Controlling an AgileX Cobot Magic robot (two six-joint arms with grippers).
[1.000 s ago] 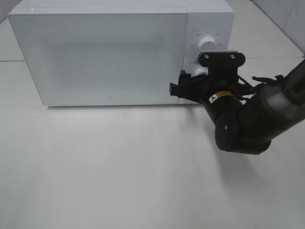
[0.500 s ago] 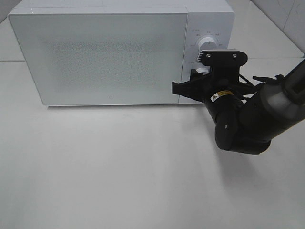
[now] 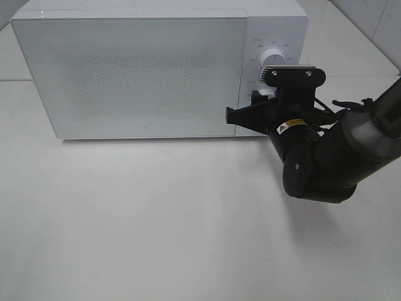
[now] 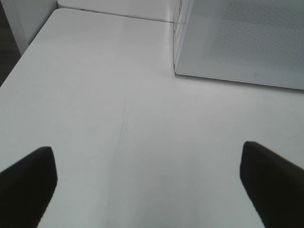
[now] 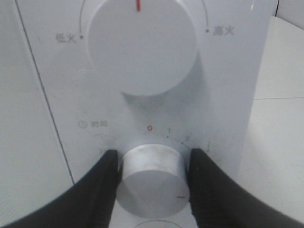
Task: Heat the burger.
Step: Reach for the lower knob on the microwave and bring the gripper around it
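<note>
White microwave (image 3: 131,75) shut, right hand (image 5: 153,183) pinching its lower knob (image 5: 151,168), left hand (image 4: 149,178) spread.

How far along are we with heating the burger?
The microwave door is shut and no burger shows outside, so loading looks done; inside is hidden. In hand: right gripper clamped on timer knob, red mark off 0. Left: finish setting time. The left gripper hangs open.

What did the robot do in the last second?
The right fingers closed onto the lower knob of the microwave, one on each side. The door stayed shut, and the left fingers stayed wide open above the table.
</note>
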